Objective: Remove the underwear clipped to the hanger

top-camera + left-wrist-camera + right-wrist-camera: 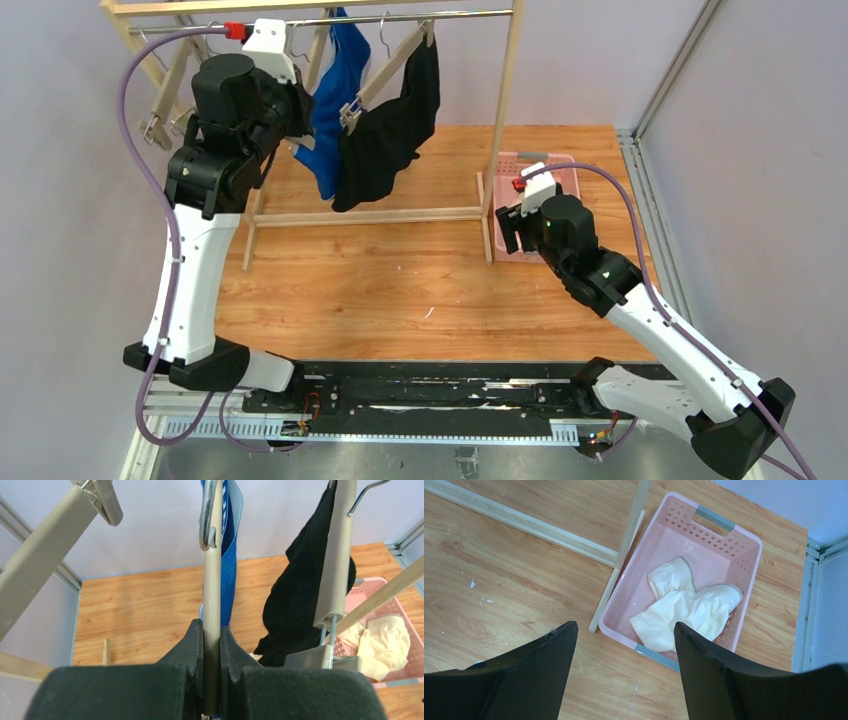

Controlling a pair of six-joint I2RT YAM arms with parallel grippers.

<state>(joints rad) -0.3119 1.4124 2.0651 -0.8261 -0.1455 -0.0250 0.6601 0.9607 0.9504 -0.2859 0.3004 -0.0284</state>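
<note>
Left pincer (211, 631): pressed together on the bar of a beige hanger (212, 585), one finger flat against each side of it.

Blue underwear (232, 575): hangs on the wooden rack (510, 90) right behind that bar, dangling over the counter (400, 285). From above, the left arm hides the clip on its side.

Black underwear (395, 125): on the neighbouring hanger (335, 560) to the right, drooping from the high end and bunched at the lower clip.

Cream-white underwear (684, 607): crumpled inside the pink basket (744, 555), which sits on the counter beside the rack's right foot.

Right pincer (624, 627): fingers spread wide with nothing between them, held in the air over the basket's near corner.
</note>
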